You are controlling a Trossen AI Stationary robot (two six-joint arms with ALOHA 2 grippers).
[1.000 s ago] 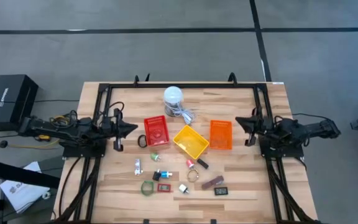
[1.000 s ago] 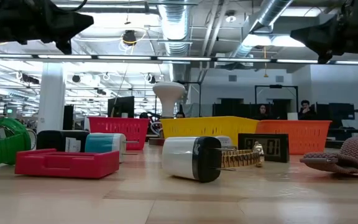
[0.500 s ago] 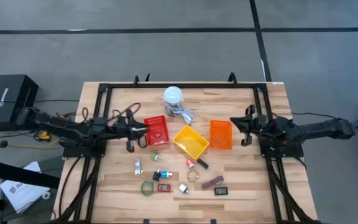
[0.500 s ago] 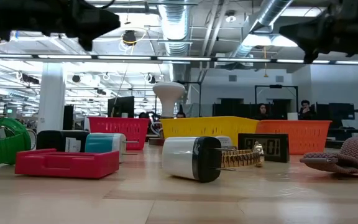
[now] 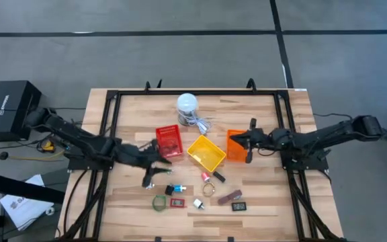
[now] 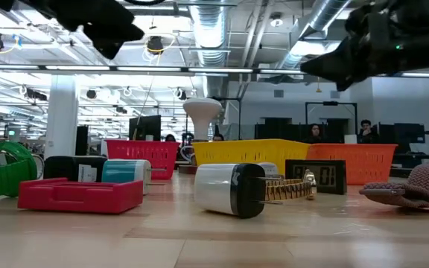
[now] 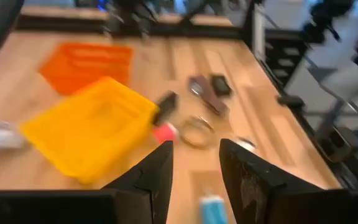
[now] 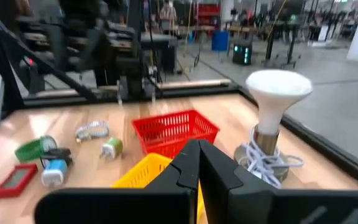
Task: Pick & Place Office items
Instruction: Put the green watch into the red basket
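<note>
Left gripper (image 7: 194,165) apparently agape, empty.

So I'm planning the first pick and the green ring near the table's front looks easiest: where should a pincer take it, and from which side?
The green ring lies flat with bare wood on its left, so coming straight down from above looks best. Pinch one wall of the band, one finger inside the hole, one outside, probably on its left, away from the red piece beside it. The left pincer is nearer.

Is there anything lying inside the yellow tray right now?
No, seen from above, the yellow tray shows only its bare floor, with the small pieces lying on the table beside it.
</note>
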